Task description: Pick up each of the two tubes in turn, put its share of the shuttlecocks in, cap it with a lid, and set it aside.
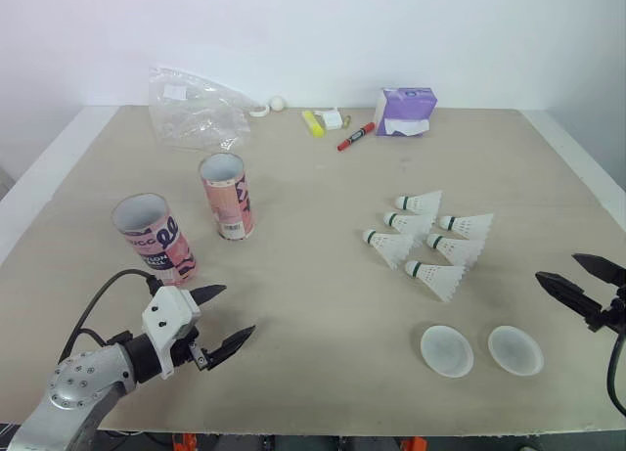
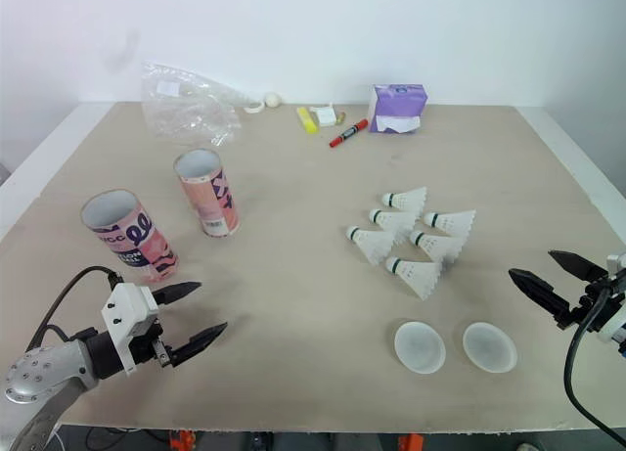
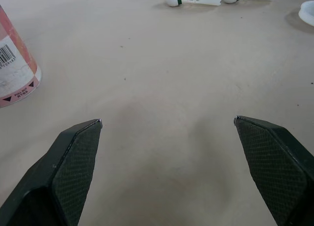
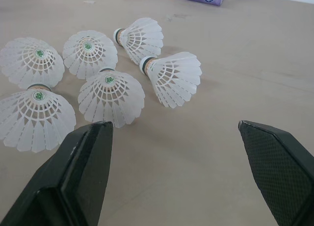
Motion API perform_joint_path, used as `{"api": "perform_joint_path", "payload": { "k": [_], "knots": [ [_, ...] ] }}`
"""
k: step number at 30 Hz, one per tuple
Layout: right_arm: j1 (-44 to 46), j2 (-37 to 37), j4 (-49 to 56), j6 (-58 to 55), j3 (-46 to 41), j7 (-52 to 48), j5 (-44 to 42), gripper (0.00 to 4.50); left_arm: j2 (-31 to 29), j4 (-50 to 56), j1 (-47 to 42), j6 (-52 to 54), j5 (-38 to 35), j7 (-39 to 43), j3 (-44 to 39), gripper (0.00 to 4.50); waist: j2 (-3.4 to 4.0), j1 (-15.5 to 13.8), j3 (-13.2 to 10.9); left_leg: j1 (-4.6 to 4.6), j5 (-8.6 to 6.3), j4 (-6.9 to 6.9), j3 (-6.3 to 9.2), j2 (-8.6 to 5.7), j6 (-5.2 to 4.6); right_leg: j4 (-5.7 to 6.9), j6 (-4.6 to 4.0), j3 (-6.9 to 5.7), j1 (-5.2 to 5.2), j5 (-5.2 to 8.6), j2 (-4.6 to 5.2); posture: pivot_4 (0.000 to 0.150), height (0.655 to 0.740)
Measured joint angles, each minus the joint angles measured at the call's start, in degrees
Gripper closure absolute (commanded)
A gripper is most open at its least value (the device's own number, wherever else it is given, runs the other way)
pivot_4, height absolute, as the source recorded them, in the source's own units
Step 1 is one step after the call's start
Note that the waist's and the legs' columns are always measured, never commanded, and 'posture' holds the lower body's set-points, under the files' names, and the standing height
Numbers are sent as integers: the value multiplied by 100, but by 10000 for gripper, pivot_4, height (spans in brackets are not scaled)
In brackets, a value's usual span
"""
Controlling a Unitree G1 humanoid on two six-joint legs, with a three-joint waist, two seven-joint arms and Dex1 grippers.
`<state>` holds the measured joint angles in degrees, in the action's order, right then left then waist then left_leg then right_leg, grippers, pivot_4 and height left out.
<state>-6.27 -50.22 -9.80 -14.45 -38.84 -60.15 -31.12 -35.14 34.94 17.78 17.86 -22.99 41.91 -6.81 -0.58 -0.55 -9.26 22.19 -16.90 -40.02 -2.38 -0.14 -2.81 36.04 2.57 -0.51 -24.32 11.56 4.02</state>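
Two pink and dark patterned tubes stand upright and open-topped at the table's left: the nearer tube (image 1: pixel 155 238) and the farther tube (image 1: pixel 227 196). Several white shuttlecocks (image 1: pixel 430 241) lie in a cluster right of centre. Two translucent lids (image 1: pixel 446 350) (image 1: pixel 514 350) lie flat in front of them. My left gripper (image 1: pixel 239 308) is open just above the table, a little in front of the nearer tube, with nothing between its fingers. My right gripper (image 1: pixel 556 266) is open at the right edge, to the right of the shuttlecocks (image 4: pixel 110 96), and empty.
At the back of the table lie a crumpled clear plastic bag (image 1: pixel 196 107), a small ball (image 1: pixel 278 104), a yellow highlighter (image 1: pixel 312 123), a red marker (image 1: pixel 356 136) and a purple tissue pack (image 1: pixel 404 111). Bare tabletop (image 1: pixel 313 275) separates tubes and shuttlecocks.
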Motion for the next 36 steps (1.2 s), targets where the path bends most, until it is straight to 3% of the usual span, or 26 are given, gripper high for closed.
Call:
{"api": "perform_joint_path", "payload": {
  "k": [8, 27, 31, 36],
  "knots": [
    [-11, 0, 0, 11, 7, -61, 52, 1099, -114, -124, -192, -257, -63, 466, 21, 0, 1, 0, 0, 0, 0, 0, -1, 0, 0, 0, -1, 1, 0, 0, -1, 1500, 7400],
    [48, 0, -21, 135, 125, -100, 117, 1099, 90, -365, -135, -568, -111, 552, -15, 0, 2, 0, 0, 0, 0, 0, -1, 0, 0, 0, 0, 1, 0, 0, -1, 1500, 7400],
    [429, 0, 675, -13, 540, -62, 62, 1099, 379, -341, -4, -622, -115, 172, -236, 0, 16, 50, -3, -8, 0, 0, -14, 11, 0, 0, -3, 7, -3, -8, -5, 1500, 7400],
    [1256, 219, 2308, -527, 1468, 266, -383, 1099, 889, -88, 589, -583, -104, -551, -507, 0, -12, 30, -13, -8, -2, 0, -2, 34, 6, 0, -13, 1, -2, -6, -29, 1500, 7400]
  ]
}}
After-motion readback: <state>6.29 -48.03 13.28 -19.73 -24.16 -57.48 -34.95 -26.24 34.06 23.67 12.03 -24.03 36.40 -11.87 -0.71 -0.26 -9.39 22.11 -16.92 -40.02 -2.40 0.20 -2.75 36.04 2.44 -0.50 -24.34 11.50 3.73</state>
